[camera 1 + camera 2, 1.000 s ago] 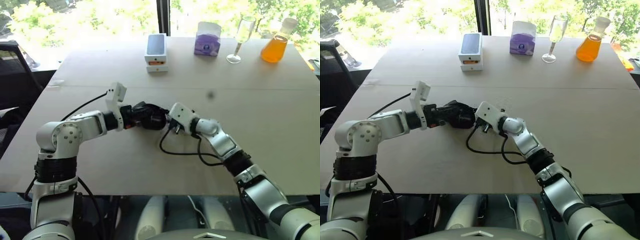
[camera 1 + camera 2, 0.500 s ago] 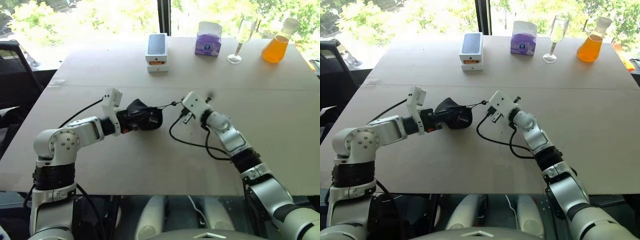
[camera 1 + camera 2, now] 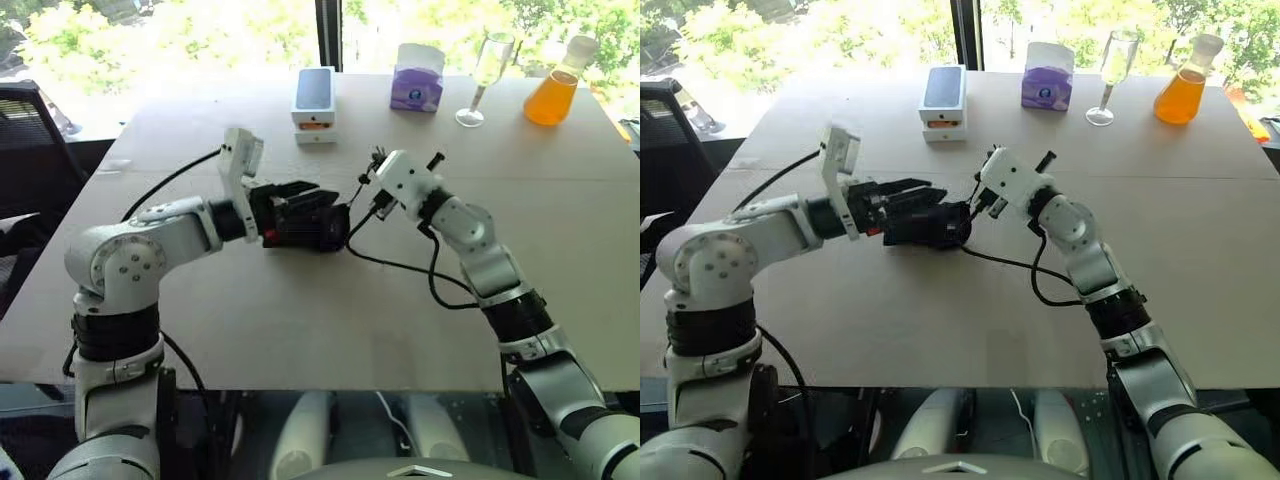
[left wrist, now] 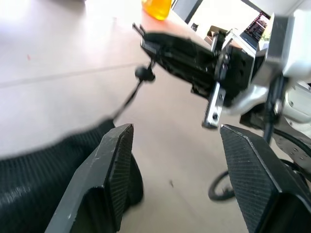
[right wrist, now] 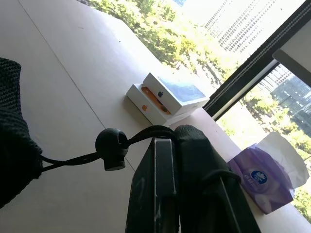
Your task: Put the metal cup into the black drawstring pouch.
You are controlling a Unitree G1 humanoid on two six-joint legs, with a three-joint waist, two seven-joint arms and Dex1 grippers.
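The black drawstring pouch (image 3: 305, 222) is a soft, matte, knitted-looking bag, bunched and lumpy, and it rests on the middle of the table (image 3: 300, 330) below the left gripper (image 4: 175, 170). Its thin cord (image 5: 73, 158) runs taut from the mouth through a round black stopper (image 5: 111, 147) to the right gripper (image 5: 177, 141), whose jaws are pressed together on the cord. The left gripper's jaws stand apart, with the pouch's fabric lying beyond one finger (image 4: 114, 170) and clear table showing between the two; they do not bear the pouch. The metal cup cannot be made out; whether it sits inside the pouch cannot be told. Wide bare table lies all round the two arms, out to the near edge and both sides. Along the far edge, well apart from the pouch, stand a white phone box (image 3: 313, 103), a purple tissue pack (image 3: 416, 78), a clear stemmed wine glass (image 3: 483, 77) and an orange-filled flask (image 3: 553, 88). The right arm's own black cable (image 3: 400, 265) runs from its gripper back to the arm. Compared with a second ago, both arms have risen, the pouch has stayed on the table top, the cord has been drawn out, and the left jaws have parted.
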